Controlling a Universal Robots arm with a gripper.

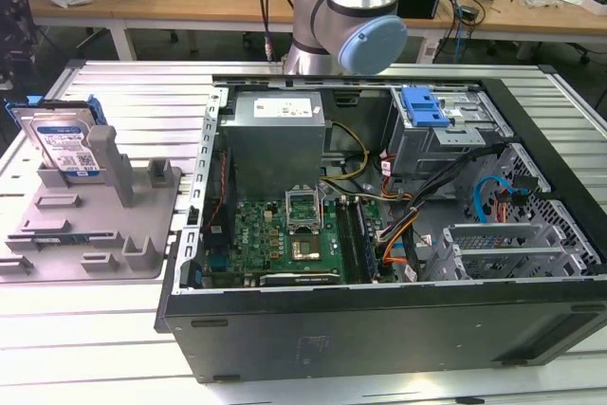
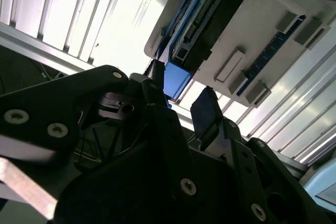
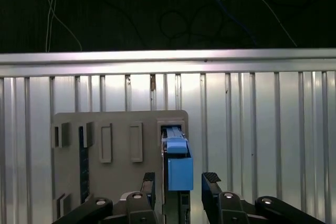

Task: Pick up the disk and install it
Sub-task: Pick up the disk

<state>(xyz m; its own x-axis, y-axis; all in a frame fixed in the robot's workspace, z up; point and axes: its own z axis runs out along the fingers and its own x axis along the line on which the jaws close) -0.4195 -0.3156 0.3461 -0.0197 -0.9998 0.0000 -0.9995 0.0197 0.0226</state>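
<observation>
Ribbed aluminium table [image 1: 114, 82], slatted and shiny. On it, toward the exterior view's right, lies a black metal computer case [image 1: 379, 320] on its side, open on top: green motherboard [image 1: 275, 234], grey boxy power supply [image 1: 275, 135] and loose cables show inside. The silver robot arm [image 1: 351, 7] with pale blue joint caps rises behind the case. A grey moulded plastic tray [image 1: 95, 225] with upright posts and rectangular slots sits on the exterior view's left.

The disk [image 1: 64, 144] stands on edge in the tray's far corner: flat silver rectangle, white-and-blue label, bright blue plastic rail round it.

In the first wrist view the gripper [image 3: 180, 181] hangs just over the disk's blue end [image 3: 179, 169]. Its dark ribbed fingers [image 3: 211, 179] are spread wide, one on each side, with a gap to each. The second wrist view shows the same straddle at the gripper [image 2: 181, 95].
</observation>
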